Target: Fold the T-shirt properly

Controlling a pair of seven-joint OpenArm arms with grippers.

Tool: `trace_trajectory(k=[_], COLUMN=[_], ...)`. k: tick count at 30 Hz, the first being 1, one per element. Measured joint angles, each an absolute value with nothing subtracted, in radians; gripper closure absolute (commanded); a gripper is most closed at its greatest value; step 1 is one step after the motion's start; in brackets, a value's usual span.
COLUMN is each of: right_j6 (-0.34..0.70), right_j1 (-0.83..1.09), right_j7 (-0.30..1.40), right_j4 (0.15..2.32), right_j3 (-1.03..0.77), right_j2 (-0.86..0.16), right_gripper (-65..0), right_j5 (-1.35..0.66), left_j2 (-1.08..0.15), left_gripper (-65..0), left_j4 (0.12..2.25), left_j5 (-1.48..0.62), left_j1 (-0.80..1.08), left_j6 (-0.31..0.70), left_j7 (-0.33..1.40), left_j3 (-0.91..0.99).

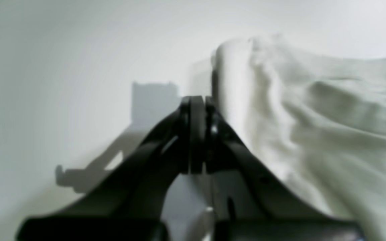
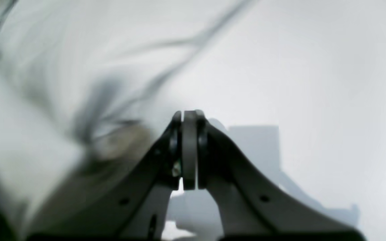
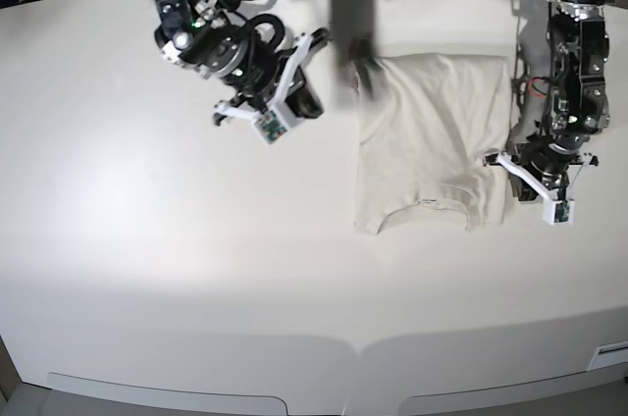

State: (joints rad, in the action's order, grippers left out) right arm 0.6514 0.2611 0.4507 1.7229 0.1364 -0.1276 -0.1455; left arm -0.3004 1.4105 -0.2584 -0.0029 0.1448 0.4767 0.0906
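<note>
- T-shirt [image 3: 432,141] lying flat on the white desk [image 3: 147,269], right of centre in the base view, neckline toward the near edge, hem toward the far edge.
- Sleeves apparently tucked in already, leaving a narrow, roughly rectangular panel; small raised fold at the far left corner.
- Judged stage: side folds done, lengthwise fold not yet made.
- Left gripper [image 3: 517,163] at the shirt's right edge, near the near right corner; fingers [image 1: 193,110] pressed fully together, nothing between them, cloth just beside in the left wrist view.
- Right gripper [image 3: 316,43] lifted off to the left of the shirt, apart from the fabric; fingers [image 2: 189,124] likewise shut tight and empty, blurred cloth off to one side in the right wrist view.
- Next move, as a judgement: spread both sets of fingers, bring each down on one end of the same edge, hem or collar, pinch all layers together.
- Then lift evenly and carry that edge over to meet the opposite one, keeping both arms level to avoid skewing the panel.
- Risk: catching only the top layer, or dragging the tucked sleeves back out.
- Raised fold at the far left worth flattening first.
</note>
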Motion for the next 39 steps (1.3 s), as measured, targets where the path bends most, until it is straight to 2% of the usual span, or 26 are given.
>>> trace_trajectory(k=[8, 12, 21, 26, 30, 39], right_j6=[0.69, 0.689, 0.69, 0.69, 0.69, 0.69], right_j1=[0.324, 0.385, 0.586, 0.664, 0.727, 0.839], right_j7=[0.514, 0.542, 0.612, 0.677, 0.682, 0.702], right_j4=[1.782, 1.811, 1.967, 2.01, 2.011, 2.011], right_j3=[-0.142, -0.248, -0.463, -0.541, -0.583, -0.591], right_j2=[-0.129, -0.128, -0.127, -0.124, -0.127, -0.127], right_gripper=[0.0, 0.0, 0.0, 0.0, 0.0, 0.0], right_j5=[-0.291, -0.362, -0.546, -0.661, -0.673, -0.676], left_j2=[-0.417, -0.416, -0.418, -0.409, -0.353, -0.215], left_gripper=[0.0, 0.0, 0.0, 0.0, 0.0, 0.0], left_j4=[1.686, 1.771, 1.907, 2.003, 2.043, 2.043], left_j5=[-0.337, -0.319, -0.199, -0.2, -0.233, -0.302], left_j1=[0.219, 0.329, 0.592, 0.71, 0.801, 0.963], left_j6=[0.006, -0.015, -0.131, -0.131, -0.123, 0.042], left_j7=[0.511, 0.517, 0.526, 0.505, 0.499, 0.475], left_j3=[0.094, 0.097, 0.101, 0.165, 0.25, 0.43])
